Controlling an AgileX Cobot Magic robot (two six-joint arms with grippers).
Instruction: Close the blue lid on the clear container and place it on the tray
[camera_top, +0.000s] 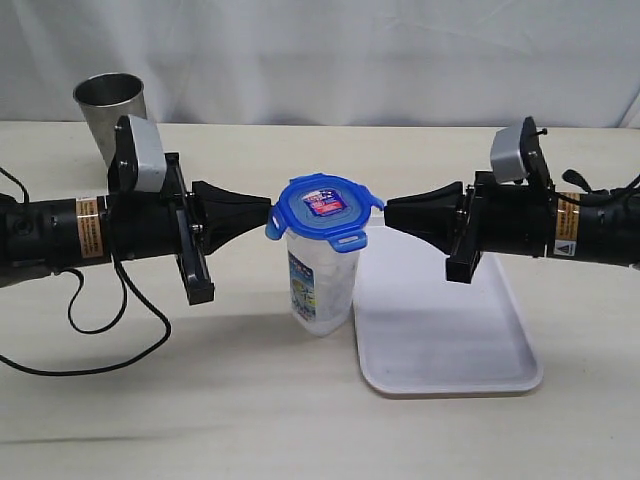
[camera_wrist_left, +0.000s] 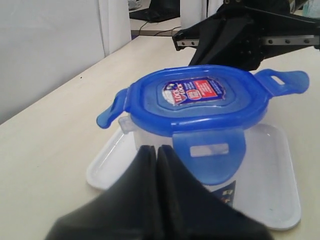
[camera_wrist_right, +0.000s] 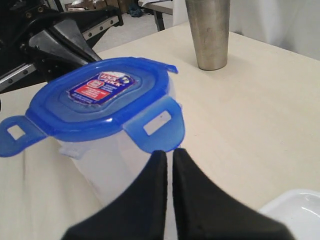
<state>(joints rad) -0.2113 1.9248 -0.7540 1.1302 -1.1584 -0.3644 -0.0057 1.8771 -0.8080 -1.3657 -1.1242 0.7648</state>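
Note:
The clear container stands upright on the table just left of the white tray. The blue lid rests on its mouth, red-and-white label up; some flaps stick outward. My left gripper is shut, its tip at the lid's left flap. From the right, my right gripper points at the lid's right flap, also shut. In the left wrist view the lid lies just past the left gripper, with one flap hanging down. In the right wrist view the right gripper sits right under a lid flap.
A tapered steel cup stands at the back left, behind the left arm. A black cable loops on the table under the left arm. The tray's rim shows behind the container in the left wrist view.

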